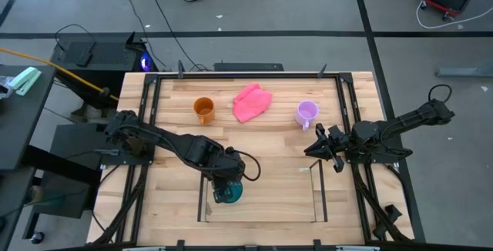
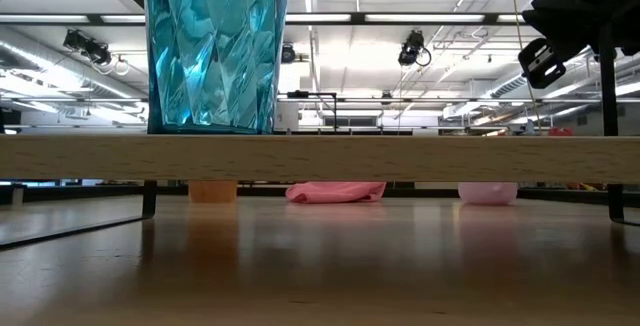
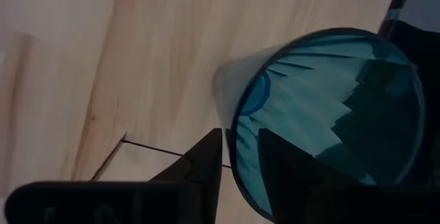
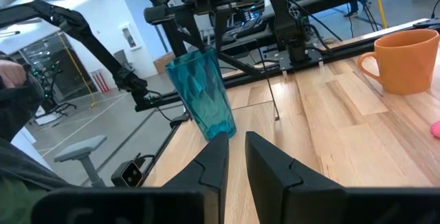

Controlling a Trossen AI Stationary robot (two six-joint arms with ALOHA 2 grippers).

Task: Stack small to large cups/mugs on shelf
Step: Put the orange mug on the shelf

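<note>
The teal-blue tumbler [image 1: 229,192] stands upright on the left end of the shelf's wooden plank [image 2: 420,156]; the low view shows its base on the plank [image 2: 215,56]. My left gripper [image 1: 225,180] is directly over it, open around its rim. The orange mug [image 1: 203,110] and the lilac mug [image 1: 306,113] stand on the table's far part, with the pink cloth [image 1: 252,102] between them. My right gripper [image 1: 322,147] waits part open above the shelf's right end, holding nothing. My left gripper is open around the tumbler's rim [image 3: 235,141], with one finger [image 3: 206,159] outside the wall and the other [image 3: 289,165] inside the cup. It comes from above, pointing down. The tumbler stands upright with its base on the plank.
The shelf's thin dark rods [image 1: 317,193] frame the plank, and the plank's middle and right parts are bare. Dark frame rails [image 1: 148,120] run along both table sides. The right wrist view shows the orange mug [image 4: 404,59] beyond the tumbler [image 4: 205,93].
</note>
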